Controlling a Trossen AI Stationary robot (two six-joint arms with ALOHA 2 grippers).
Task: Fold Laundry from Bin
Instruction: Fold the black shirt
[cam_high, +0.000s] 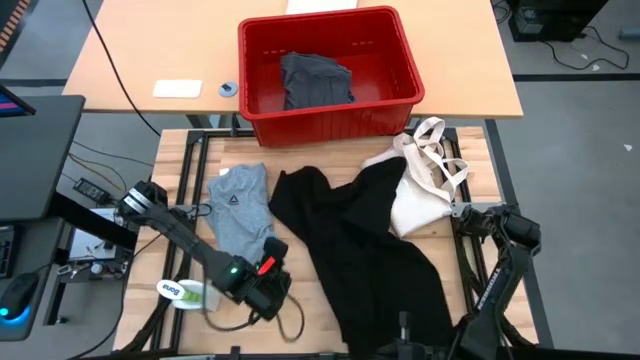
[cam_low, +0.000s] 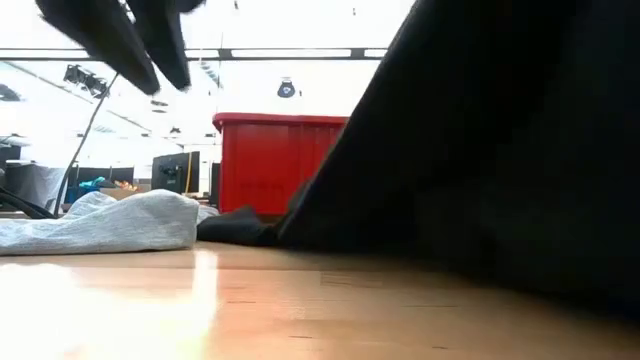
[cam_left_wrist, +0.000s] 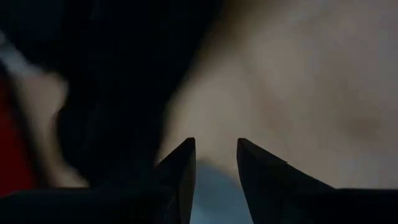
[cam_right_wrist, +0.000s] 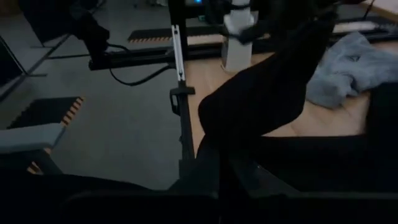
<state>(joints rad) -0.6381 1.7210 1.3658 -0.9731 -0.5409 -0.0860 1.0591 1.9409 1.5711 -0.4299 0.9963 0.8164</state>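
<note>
**Black cloth spread out, nothing folded yet**

Black garment (cam_high: 360, 245) covers most of the middle of my wooden table (cam_high: 185, 160), lying in a loose, crumpled sprawl from the far centre down to the near edge. To its left, touching it along one side, the grey T-shirt (cam_high: 240, 205) lies rumpled with its small chest mark up. Neither shows a clean fold, so I judge the folding itself has not really begun.

Beyond the table's far edge, the red bin (cam_high: 330, 75) sits on a second, lighter table. One dark grey piece (cam_high: 315, 80) is still inside it, so the unloading is not finished either. I cannot see a blue plaid shirt anywhere in these views.

A cream tote bag (cam_high: 425, 180) rests on the right side of my table, partly against the black garment; it is no part of the laundry.

My left gripper (cam_high: 262, 285) is at the near left, just beside the near end of the T-shirt and the black garment's edge. In its wrist view the fingers (cam_left_wrist: 180, 171) stand a little apart with nothing between them, so it holds nothing.

My right gripper (cam_right_wrist: 221, 171) is at the near right edge of the table. Its jaws are closed, and in its wrist view black cloth rises straight from them in a raised ridge, so I take it to be pinching the black garment.

What is left, as I judge it: flatten and fold both pieces on the table, then fetch and fold the one in the bin.
</note>
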